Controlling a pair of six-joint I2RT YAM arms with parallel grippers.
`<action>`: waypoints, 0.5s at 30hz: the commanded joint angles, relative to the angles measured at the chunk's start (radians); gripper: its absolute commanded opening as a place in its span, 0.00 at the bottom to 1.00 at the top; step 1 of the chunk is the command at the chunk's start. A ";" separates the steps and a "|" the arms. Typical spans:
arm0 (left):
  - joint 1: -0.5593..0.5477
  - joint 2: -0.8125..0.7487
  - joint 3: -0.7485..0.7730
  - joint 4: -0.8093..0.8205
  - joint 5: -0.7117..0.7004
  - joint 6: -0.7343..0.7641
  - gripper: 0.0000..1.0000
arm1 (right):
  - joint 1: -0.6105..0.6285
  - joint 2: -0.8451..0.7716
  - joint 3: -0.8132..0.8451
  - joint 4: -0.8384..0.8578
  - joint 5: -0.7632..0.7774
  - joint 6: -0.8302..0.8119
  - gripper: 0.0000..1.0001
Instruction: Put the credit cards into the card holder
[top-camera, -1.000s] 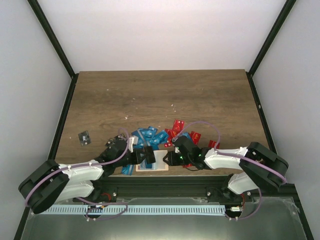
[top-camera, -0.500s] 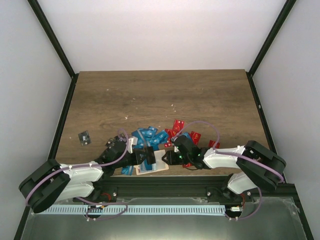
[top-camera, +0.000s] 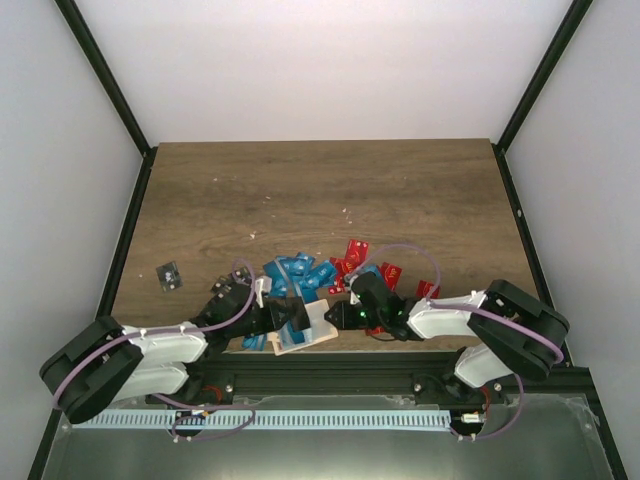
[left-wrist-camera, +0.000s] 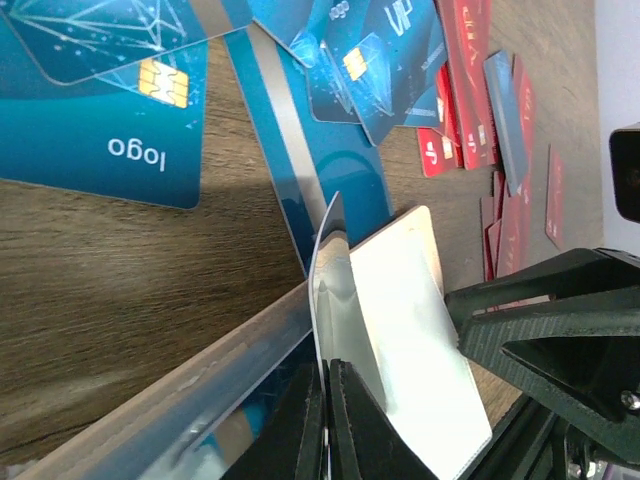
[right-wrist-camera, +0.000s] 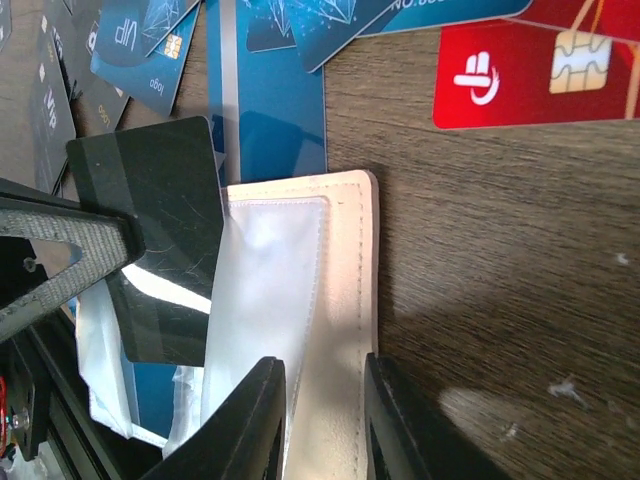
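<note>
The pale card holder (top-camera: 312, 331) lies near the table's front edge, between my two grippers. My left gripper (top-camera: 296, 314) is shut on a black credit card (right-wrist-camera: 160, 200), whose corner reaches into the holder's (right-wrist-camera: 345, 260) white pocket. In the left wrist view the card shows edge-on in the left gripper (left-wrist-camera: 327, 365), against the holder (left-wrist-camera: 410, 330). My right gripper (right-wrist-camera: 325, 372) is closing on the holder's stitched edge, one finger over the lining, the other by the outer rim. Blue credit cards (top-camera: 295, 272) and red ones (top-camera: 360, 252) lie scattered just behind.
A lone dark card (top-camera: 168, 275) lies apart at the left. The black front rail (top-camera: 320, 372) runs just below the holder. More blue cards (left-wrist-camera: 100, 120) and red cards (left-wrist-camera: 470, 60) crowd the wood round the holder. The right gripper's dark frame (left-wrist-camera: 560, 330) stands close beside the left one.
The right jaws have narrowed around the holder's edge. The holder has turned and tipped slightly, and the left gripper with its card has edged toward it.
</note>
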 joint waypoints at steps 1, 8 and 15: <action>-0.010 0.054 -0.021 -0.044 0.013 -0.001 0.04 | 0.007 0.029 -0.060 0.013 -0.085 0.010 0.23; -0.010 0.124 -0.019 0.054 0.045 0.000 0.04 | 0.005 -0.010 -0.079 0.060 -0.128 0.008 0.17; -0.010 0.121 -0.018 0.060 0.053 -0.002 0.04 | -0.013 -0.024 -0.119 0.151 -0.191 0.031 0.12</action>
